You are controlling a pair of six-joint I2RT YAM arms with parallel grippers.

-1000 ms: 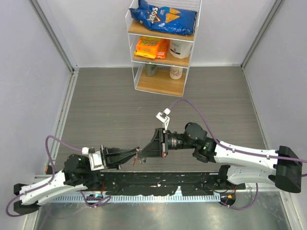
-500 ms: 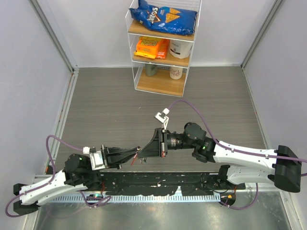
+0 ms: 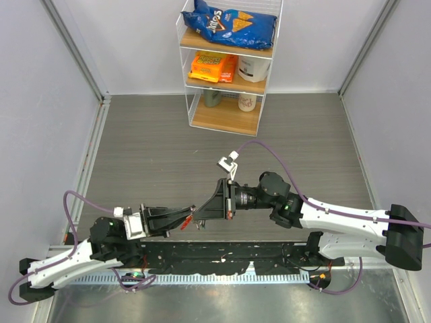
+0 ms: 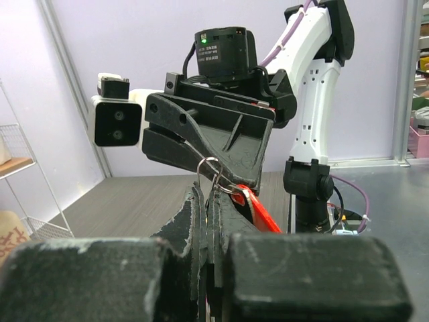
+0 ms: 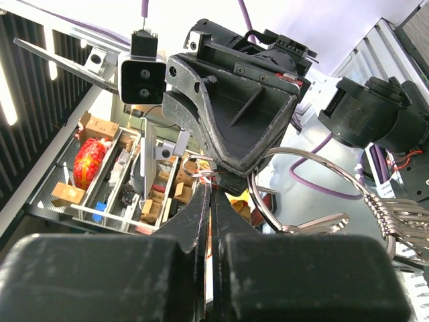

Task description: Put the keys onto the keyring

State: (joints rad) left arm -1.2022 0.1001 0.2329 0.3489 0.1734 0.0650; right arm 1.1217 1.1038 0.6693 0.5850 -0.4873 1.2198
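When you look down from the top, you see a grey, wood-look worktop [image 3: 148, 155] with pale walls on three sides. At the far wall stands a white wire shelf rack [image 3: 229, 108] with a blue chip bag [image 3: 229, 23] on top and orange packs [image 3: 213, 67] under it. Near the front edge, the left gripper [image 3: 188, 219] and the right gripper [image 3: 201, 214] meet tip to tip above the worktop. The keyring [image 3: 196, 221] and the red key [image 3: 182, 225] sit just where they meet.

From the left wrist, you see a pale purple wall and a strip of worktop [image 4: 134, 198]. The left gripper [image 4: 204, 201] has its fingers pressed together, and the keyring [image 4: 209, 174] sticks up out of the slit. The red key [image 4: 258, 213] lies just beside them.

From the right wrist, you see messy shelves [image 5: 107, 174] far off on the left. The right gripper [image 5: 211, 194] is pressed together too, with its tips at the keyring [image 5: 196, 164]. You cannot tell if it pinches the wire.
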